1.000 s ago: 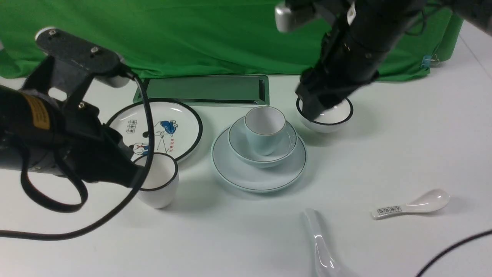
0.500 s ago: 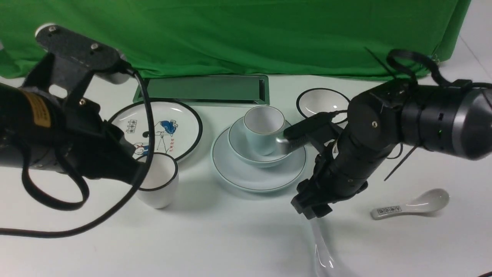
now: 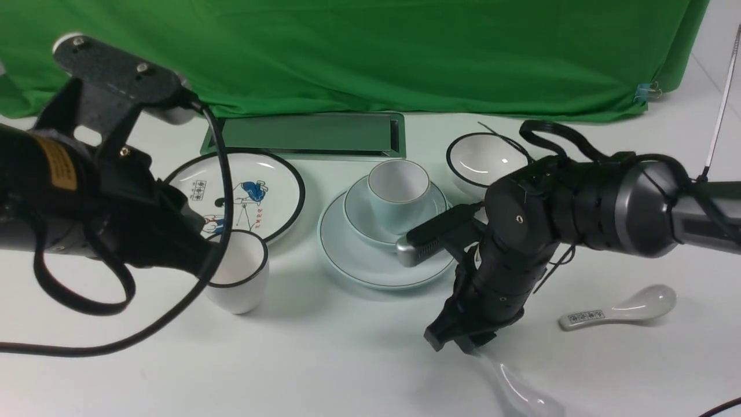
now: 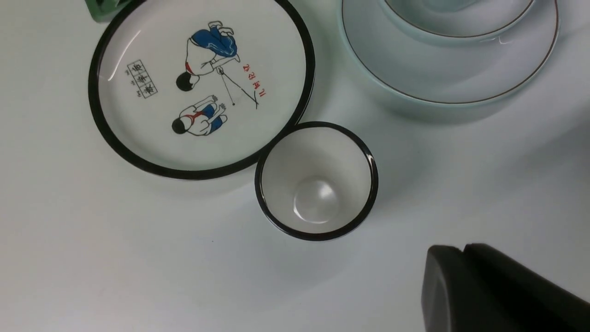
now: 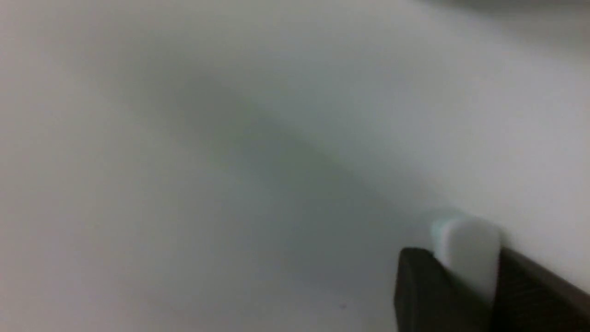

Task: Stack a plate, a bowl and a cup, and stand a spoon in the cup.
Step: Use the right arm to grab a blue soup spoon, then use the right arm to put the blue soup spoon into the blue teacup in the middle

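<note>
The pale blue plate (image 3: pixel 359 260) sits mid-table with the pale blue bowl (image 3: pixel 362 217) on it and the pale blue cup (image 3: pixel 399 194) standing upright in the bowl. The plain white spoon (image 3: pixel 518 394) lies on the table near the front edge. My right gripper (image 3: pixel 463 344) is down at the table, shut on the end of the spoon's handle (image 5: pixel 468 244), which shows between the dark fingers. My left gripper (image 4: pixel 449 251) is shut and empty, held above the table beside the black-rimmed cup (image 4: pixel 318 180).
A black-rimmed cartoon plate (image 3: pixel 243 191) and the black-rimmed cup (image 3: pixel 237 284) stand to the left, a black-rimmed bowl (image 3: pixel 483 159) at the back right, and a patterned spoon (image 3: pixel 619 310) at the right. A metal slot (image 3: pixel 307 136) and green cloth are behind. A cable (image 3: pixel 87 347) loops at the front left.
My right arm swung from above the black-rimmed bowl down to the front and closed on the plain spoon's handle; the spoon has shifted a little to the right. The left arm has not moved.
</note>
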Controlling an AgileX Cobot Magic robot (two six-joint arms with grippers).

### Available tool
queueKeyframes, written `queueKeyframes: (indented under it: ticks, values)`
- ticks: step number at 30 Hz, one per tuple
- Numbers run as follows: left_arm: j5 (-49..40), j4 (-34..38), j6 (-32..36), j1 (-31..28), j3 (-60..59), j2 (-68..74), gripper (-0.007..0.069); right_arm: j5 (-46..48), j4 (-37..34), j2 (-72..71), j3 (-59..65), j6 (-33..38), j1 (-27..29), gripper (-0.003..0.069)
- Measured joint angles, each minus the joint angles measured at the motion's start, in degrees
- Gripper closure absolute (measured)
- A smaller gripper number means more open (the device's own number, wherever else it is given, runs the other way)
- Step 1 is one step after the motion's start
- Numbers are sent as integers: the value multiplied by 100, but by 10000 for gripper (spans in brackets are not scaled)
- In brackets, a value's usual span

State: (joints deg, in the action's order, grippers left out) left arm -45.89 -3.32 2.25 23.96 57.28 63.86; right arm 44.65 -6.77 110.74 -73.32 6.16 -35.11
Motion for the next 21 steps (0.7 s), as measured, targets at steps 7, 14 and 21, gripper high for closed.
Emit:
queueKeyframes:
  ticks: [7,14,21]
  values:
    - [13,-2,0,0,0,0,655,-9,6,-772,-904,711,6,474]
    - [229,-23,0,0,0,0,655,-3318,24,-1156,-1131,1079,31,474]
    - [347,-153,0,0,-133,0,655,-5884,28,-407,-1131,801,31,474]
